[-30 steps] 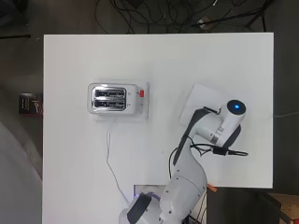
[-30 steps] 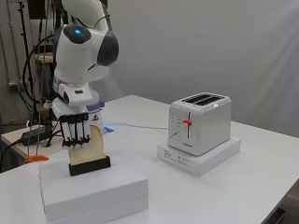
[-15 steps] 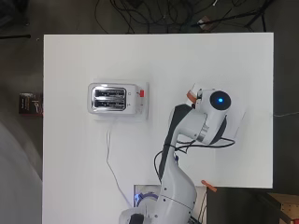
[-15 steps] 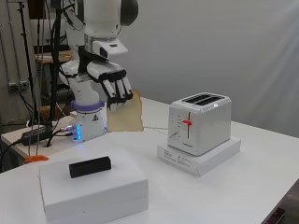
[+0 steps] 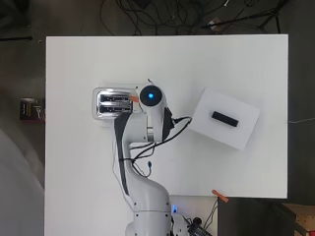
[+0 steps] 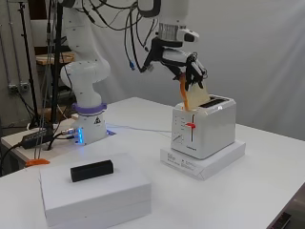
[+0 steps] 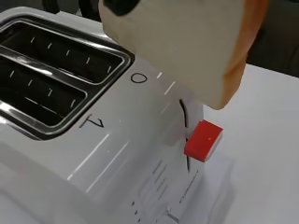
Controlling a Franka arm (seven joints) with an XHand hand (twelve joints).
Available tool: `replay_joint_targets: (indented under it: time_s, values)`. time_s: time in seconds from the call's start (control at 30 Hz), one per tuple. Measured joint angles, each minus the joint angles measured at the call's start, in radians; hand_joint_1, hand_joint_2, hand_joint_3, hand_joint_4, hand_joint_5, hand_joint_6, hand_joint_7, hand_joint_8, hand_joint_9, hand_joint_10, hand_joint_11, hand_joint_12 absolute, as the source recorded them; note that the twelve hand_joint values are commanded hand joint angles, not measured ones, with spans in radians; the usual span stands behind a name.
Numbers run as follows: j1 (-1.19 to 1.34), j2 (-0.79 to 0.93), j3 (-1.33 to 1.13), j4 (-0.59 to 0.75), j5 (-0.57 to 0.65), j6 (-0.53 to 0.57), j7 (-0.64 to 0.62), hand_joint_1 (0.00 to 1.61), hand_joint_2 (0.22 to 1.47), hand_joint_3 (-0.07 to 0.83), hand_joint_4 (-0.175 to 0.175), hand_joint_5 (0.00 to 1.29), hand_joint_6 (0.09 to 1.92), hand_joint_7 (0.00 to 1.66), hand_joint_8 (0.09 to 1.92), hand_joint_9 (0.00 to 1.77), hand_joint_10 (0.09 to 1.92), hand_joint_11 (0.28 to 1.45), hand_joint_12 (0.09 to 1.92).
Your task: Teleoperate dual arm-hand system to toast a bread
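Pale bread slice [image 7: 187, 44] with orange-brown crust, tilted above the toaster [image 7: 93, 121].

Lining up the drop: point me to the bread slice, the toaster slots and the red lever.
bread slice [image 7: 187, 46], wrist view, on its pale cut face.
toaster slots [image 7: 56, 58], wrist view, inside the upper dark slot opening.
red lever [image 7: 203, 140], wrist view, on the red knob's front face.

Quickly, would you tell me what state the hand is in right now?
Hand: shut on the bread slice, holding it tilted above the lever end of the toaster; the slice is not in a slot yet.
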Motion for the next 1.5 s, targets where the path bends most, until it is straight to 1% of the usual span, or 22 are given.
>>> replay_joint_targets:
  time_s: [0.17,0.4,0.47,0.5,0.57,0.67,0.7,0.73,0.77,0.83,0.9,0.93,1.0,1.03,1.1,1.17,1.23,1.27,1.33,1.4,1.43,1.5]
  values:
    - [0.010,0.006,0.067,-0.015,0.039,0.040,-0.014,1.24,1.14,-0.002,-0.175,0.74,1.27,1.15,0.77,1.38,0.09,0.76,0.16]
    - [0.015,0.112,0.143,0.090,0.065,0.034,-0.020,1.25,1.14,-0.001,-0.175,0.76,1.25,1.17,0.73,1.40,0.09,0.78,0.14]
    - [0.015,0.116,0.146,0.094,0.067,0.032,-0.020,1.03,1.20,-0.001,0.052,0.77,1.28,1.23,0.36,1.39,0.09,0.78,0.12]
    - [0.016,0.117,0.146,0.096,0.063,0.027,-0.019,0.97,1.21,0.000,0.113,0.77,1.29,1.26,0.21,1.39,0.09,0.79,0.11]
    - [0.013,0.127,0.159,0.110,0.055,0.013,-0.016,0.93,1.22,-0.001,0.162,0.77,1.29,1.31,0.09,1.41,0.09,0.82,0.12]
    - [-0.001,0.129,0.219,0.124,0.052,0.012,-0.017,0.92,1.22,-0.001,0.175,0.78,1.28,1.34,0.09,1.43,0.09,0.84,0.13]
    - [-0.005,0.128,0.246,0.124,0.052,0.013,-0.019,1.04,1.18,0.006,0.049,0.78,1.25,1.29,0.26,1.42,0.09,0.83,0.12]
    - [-0.005,0.127,0.273,0.123,0.053,0.013,-0.021,1.13,1.16,0.004,-0.052,0.76,1.24,1.23,0.49,1.42,0.09,0.82,0.12]
    - [-0.006,0.125,0.294,0.122,0.054,0.013,-0.023,1.19,1.15,0.003,-0.113,0.75,1.24,1.19,0.64,1.42,0.09,0.82,0.11]
    - [-0.011,0.118,0.306,0.117,0.057,0.014,-0.026,1.23,1.15,0.002,-0.162,0.74,1.25,1.16,0.76,1.41,0.09,0.81,0.10]
    - [-0.016,0.114,0.280,0.114,0.054,0.012,-0.026,1.03,1.20,0.000,0.055,0.76,1.27,1.23,0.39,1.42,0.09,0.81,0.09]
    - [-0.020,0.114,0.260,0.114,0.048,0.009,-0.023,0.98,1.21,0.000,0.114,0.77,1.27,1.28,0.23,1.42,0.09,0.82,0.09]
    - [-0.027,0.114,0.222,0.115,0.035,0.004,-0.010,1.15,1.16,0.003,-0.066,0.77,1.22,1.23,0.53,1.43,0.09,0.82,0.09]
    - [-0.030,0.115,0.210,0.115,0.033,0.003,0.003,1.20,1.15,0.002,-0.119,0.76,1.22,1.20,0.64,1.43,0.09,0.82,0.09]
    - [-0.033,0.122,0.199,0.121,0.025,-0.007,0.027,1.23,1.14,0.002,-0.163,0.75,1.23,1.17,0.74,1.42,0.09,0.82,0.09]
    - [-0.033,0.119,0.198,0.115,0.026,-0.005,0.031,1.24,1.14,0.001,-0.173,0.75,1.24,1.16,0.77,1.42,0.09,0.81,0.09]
    - [-0.034,0.114,0.197,0.102,0.038,0.001,0.015,1.04,1.19,0.000,0.053,0.78,1.26,1.25,0.39,1.42,0.09,0.81,0.09]
    - [-0.034,0.111,0.197,0.100,0.045,0.003,0.000,0.98,1.20,0.000,0.113,0.78,1.26,1.29,0.23,1.42,0.09,0.82,0.09]
    - [-0.034,0.103,0.198,0.100,0.054,0.008,-0.027,0.93,1.22,0.000,0.162,0.78,1.27,1.34,0.09,1.42,0.09,0.83,0.09]
    - [-0.034,0.086,0.201,0.088,0.073,0.022,-0.037,1.14,1.15,0.003,-0.055,0.78,1.20,1.26,0.47,1.42,0.09,0.83,0.09]
    - [-0.034,0.074,0.204,0.075,0.081,0.032,-0.042,1.20,1.14,0.000,-0.114,0.78,1.19,1.23,0.58,1.42,0.09,0.83,0.09]
    - [-0.033,0.048,0.209,0.043,0.088,0.049,-0.050,1.24,1.13,0.000,-0.162,0.78,1.19,1.20,0.69,1.41,0.09,0.83,0.09]
